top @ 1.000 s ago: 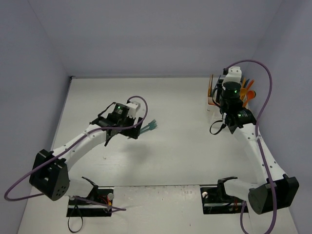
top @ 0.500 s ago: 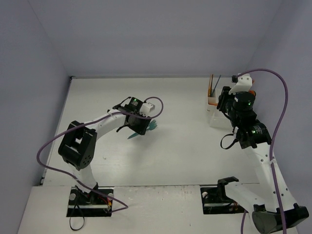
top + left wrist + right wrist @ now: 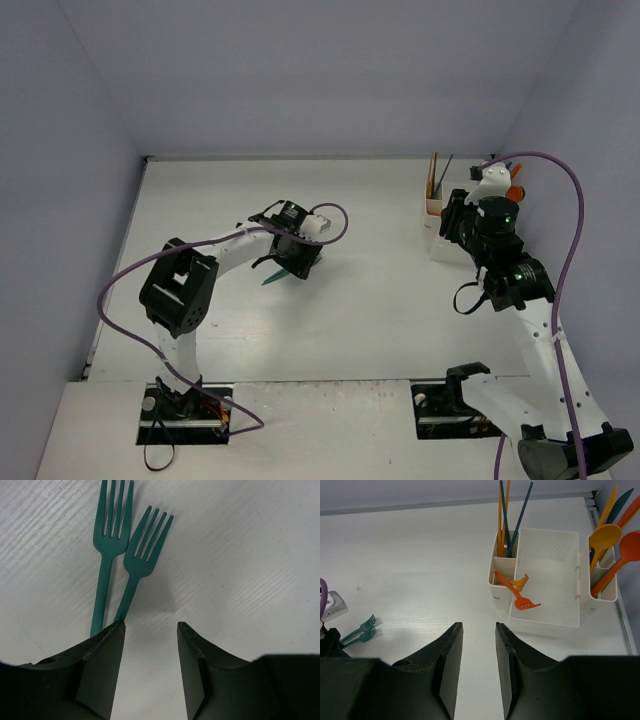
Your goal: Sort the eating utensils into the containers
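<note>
**While teal forks (image 3: 138,562) lie loose on the bench (image 3: 380,290), holder (image 3: 545,621) stands part-filled**

Bench matte white, finely grained. Holder white plastic, rectangular, far right; one orange and one yellow fork lean from the left pocket toward the perforated middle tray; end pockets hold upright spoons (image 3: 605,535). Right end effector (image 3: 477,625): black fingers parted, empty. Left end effector (image 3: 150,625): parted, empty, low over the two slim forks, heads touching, handle ends hidden beneath one finger.

A white table (image 3: 390,300) with a faint streaked grain lies under everything. A pale lavender back wall (image 3: 320,80) rises from the table's far edge, a left wall (image 3: 60,200) from its left edge, a right wall (image 3: 590,110) from its right edge, where a thin grey strip (image 3: 625,630) borders the table
</note>
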Robot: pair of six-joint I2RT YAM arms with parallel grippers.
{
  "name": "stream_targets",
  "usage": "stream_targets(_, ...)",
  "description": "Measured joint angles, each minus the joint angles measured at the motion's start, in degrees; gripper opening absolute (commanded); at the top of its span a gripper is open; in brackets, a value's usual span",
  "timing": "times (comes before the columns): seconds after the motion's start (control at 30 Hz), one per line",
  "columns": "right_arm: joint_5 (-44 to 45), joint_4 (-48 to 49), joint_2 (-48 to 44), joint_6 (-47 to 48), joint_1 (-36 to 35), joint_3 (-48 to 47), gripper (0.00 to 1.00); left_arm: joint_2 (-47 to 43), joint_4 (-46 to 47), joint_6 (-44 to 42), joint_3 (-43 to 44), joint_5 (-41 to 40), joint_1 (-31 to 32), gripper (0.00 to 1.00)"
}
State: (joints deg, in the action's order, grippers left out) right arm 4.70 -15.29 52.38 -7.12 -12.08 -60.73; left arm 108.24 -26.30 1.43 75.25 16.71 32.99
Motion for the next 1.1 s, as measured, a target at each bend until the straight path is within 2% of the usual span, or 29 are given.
stream_targets(0.9, -2.5, -0.2, -0.2, -1.9, 0.0, 1.8, 0.31, 2.5, 0.3, -3.6, 2.8, -2.6, 0.0, 0.43)
stream_targets(1.1, -2.6, -0.4, -1.1, -2.1, 0.0, 2.4, 0.31, 3.8, 0.7, -3.7, 2.9, -2.6, 0.1, 0.39)
